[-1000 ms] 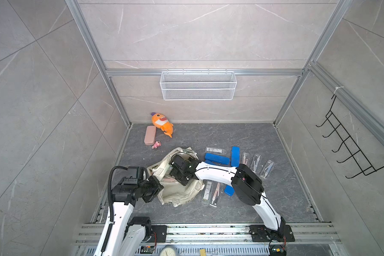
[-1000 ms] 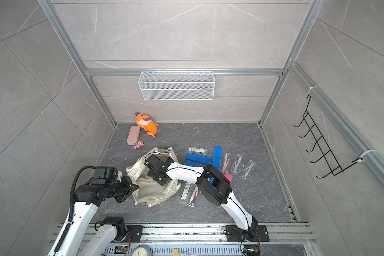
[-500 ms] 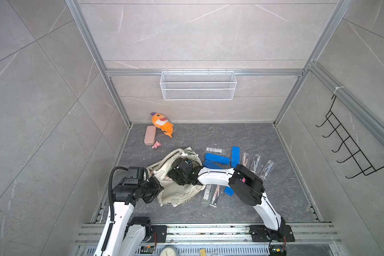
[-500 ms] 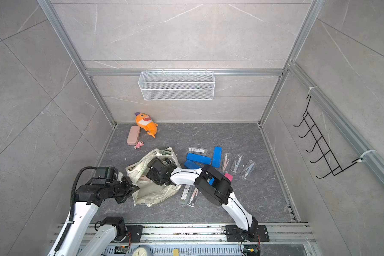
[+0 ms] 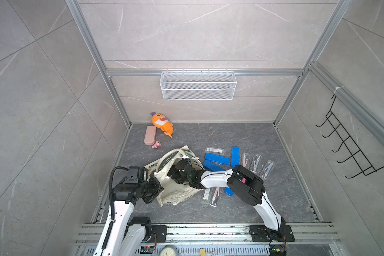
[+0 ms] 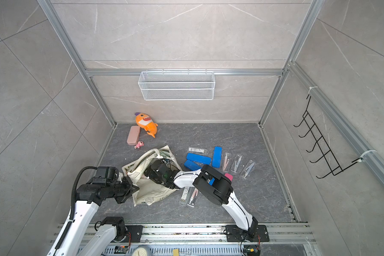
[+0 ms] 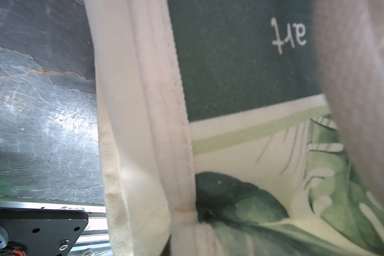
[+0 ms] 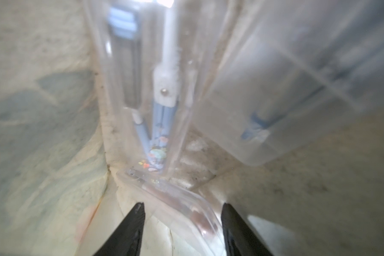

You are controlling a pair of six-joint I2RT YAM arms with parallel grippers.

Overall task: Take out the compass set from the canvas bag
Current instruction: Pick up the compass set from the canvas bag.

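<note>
Desk (image 5: 208, 137) of dark slate carries everything. Canvas bag (image 5: 175, 190) lies slumped on its side near the front, mouth turned toward the right arm.

Left tool (image 5: 159, 191) is pressed together on the bag's hem (image 7: 142, 133), at the edge nearest it. Judged purpose: to anchor the cloth so the mouth neither collapses nor slides while the other arm reaches in.

Right tool (image 8: 182, 221) is buried inside the bag, with its black body showing through the opening in both top views. Its fingers (image 8: 138, 221) stand spread, straddling the rounded end of a nearer case (image 8: 186, 210), clear with pinkish contents. Whether they touch it cannot be told.

Compass set (image 8: 163, 110), blue-legged in its own clear shell, sits deeper in the bag, against the cloth wall and beside a frosted box (image 8: 275, 88).

Blue cases (image 5: 216, 159) and clear cases (image 5: 256, 163) lie scattered on the desk just outside the bag.

Judged step: closing on a case, then drawing it out through the held-open mouth.
</note>
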